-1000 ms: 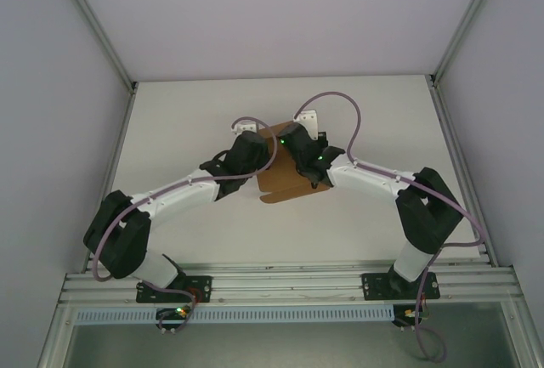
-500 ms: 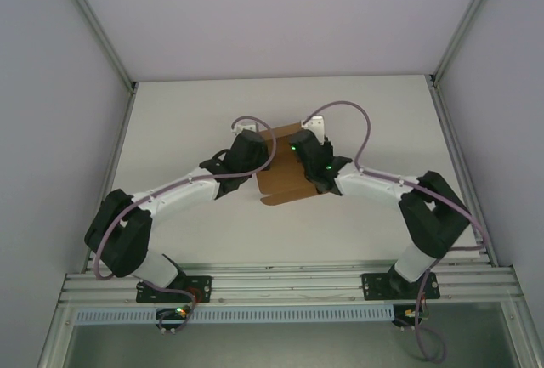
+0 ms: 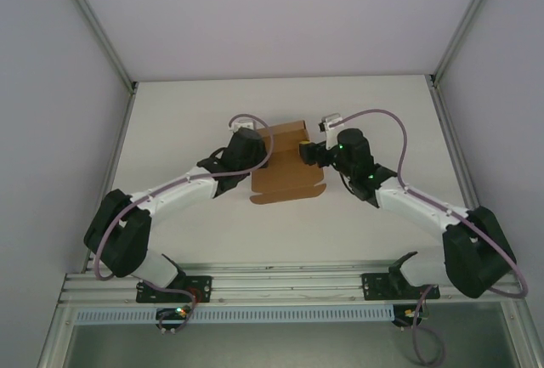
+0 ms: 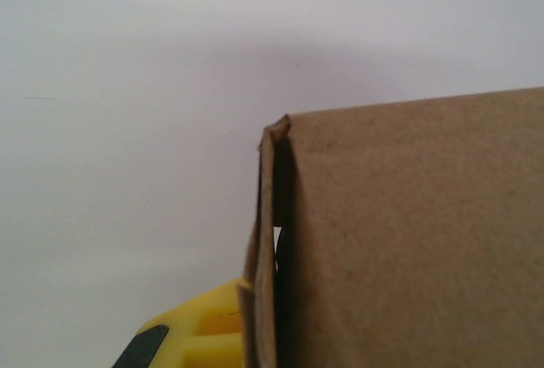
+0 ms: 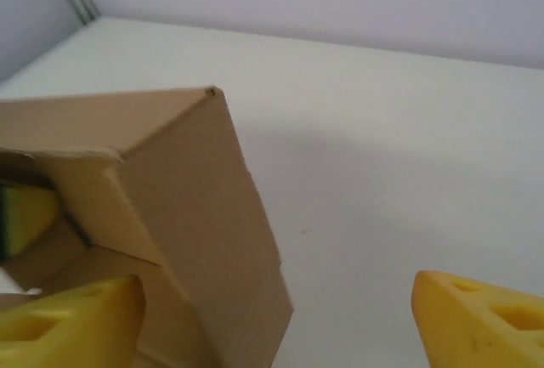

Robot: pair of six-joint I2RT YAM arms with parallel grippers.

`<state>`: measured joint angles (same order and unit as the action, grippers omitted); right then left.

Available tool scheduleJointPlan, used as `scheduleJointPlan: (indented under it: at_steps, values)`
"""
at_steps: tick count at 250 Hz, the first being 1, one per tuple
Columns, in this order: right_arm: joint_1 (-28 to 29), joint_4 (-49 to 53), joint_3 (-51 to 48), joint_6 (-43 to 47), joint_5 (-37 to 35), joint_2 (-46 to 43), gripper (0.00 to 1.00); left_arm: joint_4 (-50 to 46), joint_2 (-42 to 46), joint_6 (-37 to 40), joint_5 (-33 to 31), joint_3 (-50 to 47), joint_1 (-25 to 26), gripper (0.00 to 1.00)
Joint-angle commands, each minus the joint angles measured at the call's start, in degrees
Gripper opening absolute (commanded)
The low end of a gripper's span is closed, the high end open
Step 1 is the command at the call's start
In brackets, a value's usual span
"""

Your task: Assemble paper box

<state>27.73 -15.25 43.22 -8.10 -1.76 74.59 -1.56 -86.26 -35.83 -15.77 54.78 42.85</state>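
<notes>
Withdrawal of the right arm from the paper box [image 3: 285, 172], which is sitting at the middle of the bench [image 3: 382, 104]. Half a second ago the right claw [image 3: 307, 152] was lying over the box's right half. Now it is hovering just beside the right wall, its fingers [image 5: 68, 321] spreading wide and holding nothing. The left claw [image 3: 257, 162] is still pinching the left wall: one yellow finger [image 4: 200, 338] is pressing outside the cardboard, and another [image 5: 24, 213] is showing inside. The box is standing partly erected, with its near tabs lying flat. Judgement: one fold is probably finishing, and the right arm is freeing itself for the next flap.
</notes>
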Motion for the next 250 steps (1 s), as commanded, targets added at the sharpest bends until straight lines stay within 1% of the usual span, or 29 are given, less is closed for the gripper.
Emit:
scheduleJointPlan:
  at_steps: [1, 11, 24, 49, 73, 88, 98, 128, 149, 164, 180, 191, 215, 250]
  values:
    - [-1.0, 0.6, -0.5, 0.3, 8.2, -3.9, 1.0, -0.9, 1.1, 2.3, -0.3, 0.0, -0.6, 0.0]
    - [-1.3, 1.1, -0.8, 0.1, 9.5, -5.2, 1.0, -1.2, 1.0, 2.9, 0.0, 0.1, -0.8, 0.0]
    - [-1.4, 1.5, -1.4, -1.2, 8.5, -6.9, 1.0, -1.5, 1.1, 3.9, 0.9, 0.3, -1.3, 0.0]
    - [-1.9, 3.5, -2.7, -3.0, 5.4, -10.6, 1.0, -1.8, 0.6, 9.7, 6.8, 1.0, -3.0, 0.0]
    - [-2.5, 9.5, -3.0, -4.3, 0.9, -14.0, 1.0, -5.6, -0.8, 21.5, 14.1, 3.8, -4.8, 0.0]
    - [-3.2, 15.5, -2.4, -6.0, -2.6, -16.2, 1.0, -11.7, -2.1, 30.7, 19.2, 6.8, -5.7, 0.0]
    - [-3.9, 19.3, -2.3, -6.6, -3.2, -17.7, 1.0, -16.8, -3.4, 36.5, 22.5, 9.1, -6.4, 0.0]
    - [-7.1, 31.5, -1.7, -9.0, -3.6, -21.2, 1.0, -32.0, -7.2, 52.6, 26.0, 16.3, -6.2, 0.0]
    - [-9.6, 38.3, -1.3, -10.4, -3.5, -22.6, 1.0, -38.7, -9.2, 63.2, 24.1, 19.2, -4.7, 0.0]
    - [-11.0, 41.1, -1.8, -10.8, -3.1, -23.4, 1.0, -42.7, -11.6, 69.1, 20.0, 21.9, -3.3, 0.0]
    - [-12.1, 42.4, -2.7, -11.2, -2.6, -24.0, 1.0, -46.6, -15.4, 73.3, 15.1, 25.5, -1.9, 0.0]
    - [-12.6, 42.7, -3.2, -11.2, -2.2, -24.4, 1.0, -49.5, -18.4, 75.3, 12.8, 28.7, -1.1, 0.0]
    - [-13.4, 42.8, -4.1, -11.2, -1.3, -24.7, 1.0, -55.2, -24.7, 77.8, 10.9, 36.0, 0.4, 0.0]
    - [-14.2, 42.9, -4.5, -10.7, -1.0, -24.8, 1.0, -57.5, -32.3, 79.2, 6.8, 43.0, 2.3, 0.0]
